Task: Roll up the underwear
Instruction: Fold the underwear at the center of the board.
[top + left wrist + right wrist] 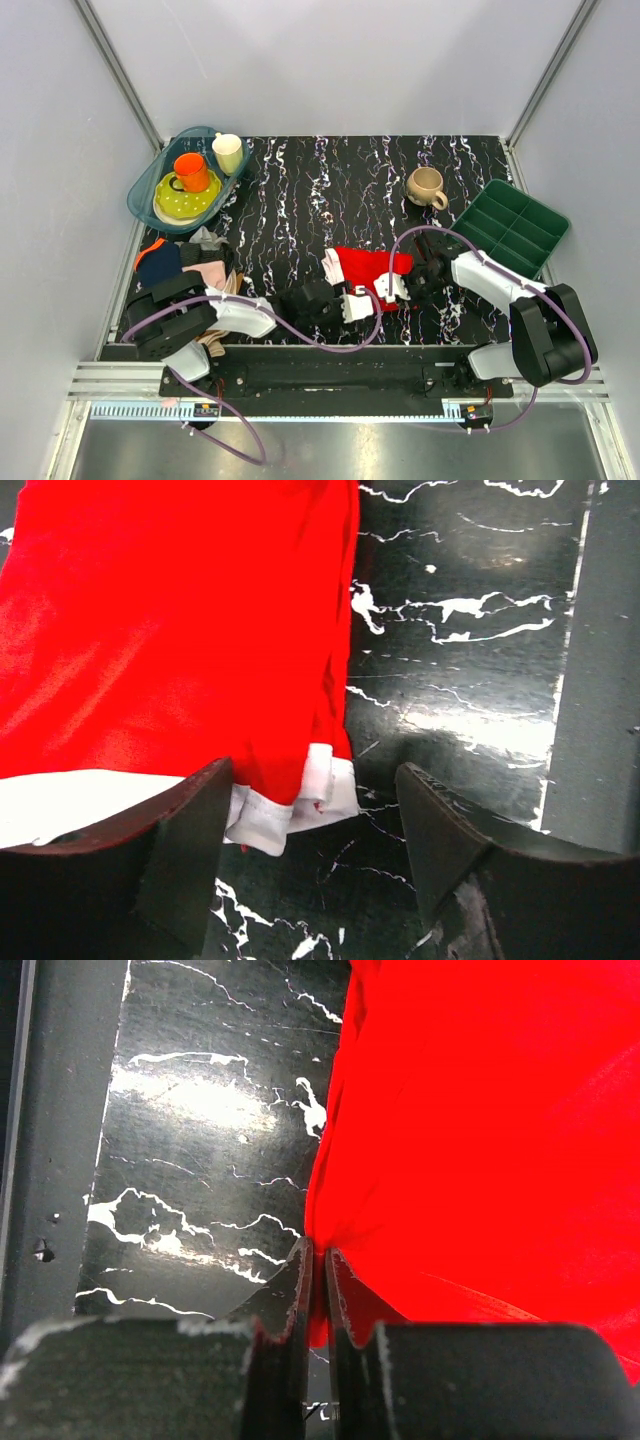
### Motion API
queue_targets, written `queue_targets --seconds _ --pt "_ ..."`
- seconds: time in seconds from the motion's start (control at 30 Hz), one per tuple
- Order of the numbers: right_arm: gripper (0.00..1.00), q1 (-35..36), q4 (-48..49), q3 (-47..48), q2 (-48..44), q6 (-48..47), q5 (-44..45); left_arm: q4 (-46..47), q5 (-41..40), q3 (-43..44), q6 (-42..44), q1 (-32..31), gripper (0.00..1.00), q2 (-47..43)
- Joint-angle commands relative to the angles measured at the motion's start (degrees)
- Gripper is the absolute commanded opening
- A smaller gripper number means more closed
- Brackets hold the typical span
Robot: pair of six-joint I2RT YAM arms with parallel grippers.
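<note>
The red underwear (368,266) with white trim lies on the black marbled table (300,190) near the front middle. In the left wrist view the underwear (170,630) fills the upper left, with its white waistband corner lying between my open fingers. My left gripper (352,302) (312,825) is open at the near left edge of the fabric, with nothing clamped. My right gripper (418,282) (318,1280) is shut on a thin fold at the edge of the red underwear (480,1130), at its right side.
A pile of beige, pink and navy garments (190,268) lies at the left. A teal basin (150,205) with a green plate, an orange cup (191,171) and a pale cup stands back left. A tan mug (427,186) and a green divided tray (515,225) stand at the right.
</note>
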Motion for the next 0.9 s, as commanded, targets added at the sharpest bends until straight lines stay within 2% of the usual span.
queue_targets --seconds 0.0,0.03,0.17,0.2,0.23,0.37,0.5,0.63,0.73,0.87 --pt "0.10 0.5 -1.3 0.1 -1.6 2.7 -2.7 2.3 -1.8 3.2 0.4 -0.2 0.64 2.6" --pt "0.09 0.5 -1.6 0.2 -1.7 3.2 -3.1 1.9 -1.8 3.2 0.2 -0.3 0.60 2.8" --pt "0.08 0.2 -2.9 0.9 -2.1 4.6 -4.2 -0.4 -1.2 3.6 -1.2 -0.2 0.24 3.9" --pt "0.07 0.1 -3.3 1.1 -2.1 4.7 -4.6 -0.9 -0.7 3.6 -1.9 -0.2 0.08 4.1" --pt "0.07 0.0 -3.8 1.5 -2.1 5.0 -5.3 -1.4 -0.5 3.7 -2.3 -0.2 0.02 4.1" --pt "0.05 -1.1 -6.9 3.1 -1.6 5.8 -6.5 -4.4 4.5 4.3 -6.0 0.9 0.00 1.8" --pt "0.04 -3.0 -8.5 5.7 0.3 7.7 -7.5 -10.0 17.1 6.5 -11.3 5.2 0.00 -1.1" --pt "0.02 -4.4 -8.4 10.2 3.6 11.9 -6.9 -13.8 23.2 9.0 -13.8 10.5 0.00 -2.4" --pt "0.02 -5.2 -7.8 13.5 7.6 14.8 -6.1 -15.9 26.9 10.8 -14.9 15.0 0.00 -1.6" --pt "0.01 -5.3 -6.1 18.2 13.4 20.3 -4.5 -22.2 30.4 18.5 -15.0 19.0 0.00 3.8"
